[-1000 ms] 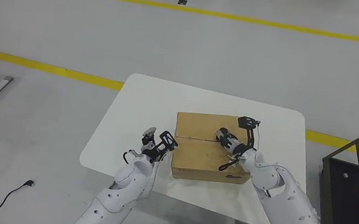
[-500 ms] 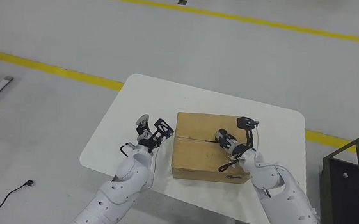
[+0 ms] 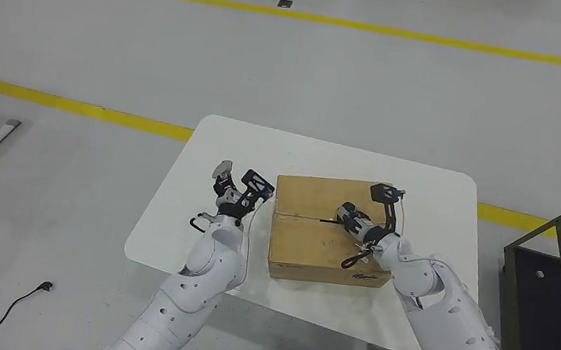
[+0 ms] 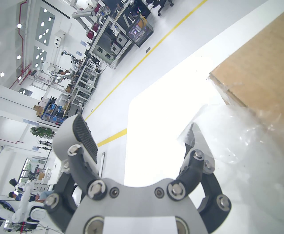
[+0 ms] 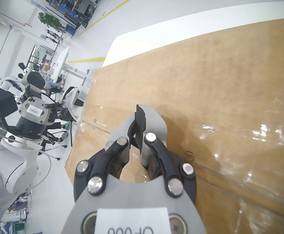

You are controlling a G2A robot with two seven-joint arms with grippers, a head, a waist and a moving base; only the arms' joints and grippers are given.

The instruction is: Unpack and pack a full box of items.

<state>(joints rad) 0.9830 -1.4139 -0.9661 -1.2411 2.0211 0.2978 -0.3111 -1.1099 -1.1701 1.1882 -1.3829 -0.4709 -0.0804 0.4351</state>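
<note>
A shut cardboard box (image 3: 328,231) sits mid-table, its top seam (image 5: 221,168) under clear tape. My left gripper (image 3: 236,185) is open just off the box's left side, over bare table. In the left wrist view this gripper (image 4: 135,135) has a strip of clear tape (image 4: 226,135) clinging to one finger, and the strip runs to the box's corner (image 4: 224,93). My right gripper (image 3: 349,219) rests shut on the box's top by the seam; its pads (image 5: 140,119) are pressed together, and I see nothing between them. The right wrist view also catches the left gripper (image 5: 66,100).
The white table (image 3: 212,159) has free room left of the box and beyond it. A dark metal frame (image 3: 550,289) stands on the floor to the right. Yellow lines (image 3: 66,106) cross the floor, where a cable (image 3: 18,303) lies at the left.
My left gripper has drawn back from the box's left edge and moved farther from me along the table, staying open. The right gripper has kept still on the box's top.
</note>
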